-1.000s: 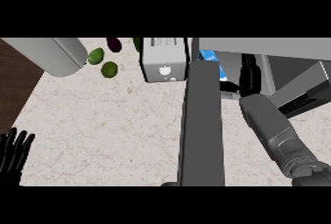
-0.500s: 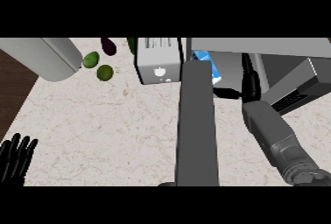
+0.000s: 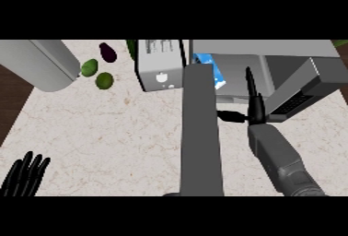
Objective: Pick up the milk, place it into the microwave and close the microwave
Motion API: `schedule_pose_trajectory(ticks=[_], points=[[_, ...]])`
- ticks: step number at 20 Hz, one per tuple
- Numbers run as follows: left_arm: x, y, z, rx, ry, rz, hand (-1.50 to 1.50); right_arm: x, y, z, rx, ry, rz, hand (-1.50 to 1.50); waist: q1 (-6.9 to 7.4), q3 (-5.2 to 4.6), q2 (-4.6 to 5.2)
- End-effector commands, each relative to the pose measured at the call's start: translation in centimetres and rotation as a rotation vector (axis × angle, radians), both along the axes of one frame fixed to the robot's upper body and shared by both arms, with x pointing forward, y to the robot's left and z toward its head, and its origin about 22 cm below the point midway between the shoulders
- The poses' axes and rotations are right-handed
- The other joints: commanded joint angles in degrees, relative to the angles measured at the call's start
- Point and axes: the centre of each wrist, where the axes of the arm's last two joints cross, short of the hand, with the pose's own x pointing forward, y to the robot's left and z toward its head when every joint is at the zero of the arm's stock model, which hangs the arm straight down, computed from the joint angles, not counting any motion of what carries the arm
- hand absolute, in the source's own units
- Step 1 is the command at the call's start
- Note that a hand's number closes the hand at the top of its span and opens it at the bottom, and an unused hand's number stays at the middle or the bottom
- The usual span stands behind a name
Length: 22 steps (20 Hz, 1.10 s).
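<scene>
Milk [image 3: 207,70] sitting inside microwave [image 3: 272,64], behind door [image 3: 202,138]. Right hand [image 3: 253,99] hanging beside it, fingers straight, empty. Left hand [image 3: 24,175] held open above tabletop [image 3: 102,133]. Advice: clear opening before swinging door.

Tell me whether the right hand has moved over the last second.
Yes. The right hand has drawn back out of the microwave, away from the blue milk carton inside, toward the view's lower edge.

A kitchen: speckled stone counter [image 3: 102,129], toaster [image 3: 159,64], open microwave [image 3: 285,78], green fruit [image 3: 104,80].
</scene>
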Motion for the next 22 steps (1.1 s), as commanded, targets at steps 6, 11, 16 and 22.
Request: schedule_pose_trajectory(ticks=[6,11,16,22], points=[[0.2,-1.8,0.0,-0.035,0.018,-0.162,-1.50,-4.0,1.4,-3.9,0.231,0.015,0.221,-1.50,-2.00,-0.12,-0.83],[0.4,-2.4,0.3,-0.017,0.022,-0.213,-1.50,-5.9,1.2,-4.8,0.291,0.002,0.246,-1.50,-2.67,-0.19,-1.10],[2.9,-5.9,0.1,0.036,0.018,-0.311,-1.50,-9.3,-0.6,-5.9,0.261,0.003,0.233,-1.50,-3.65,-0.27,-1.30],[6.0,-9.5,1.0,0.110,0.018,-0.346,1.50,-12.2,-3.7,-5.0,0.396,-0.062,0.233,-1.50,-3.80,-0.24,-1.07]])
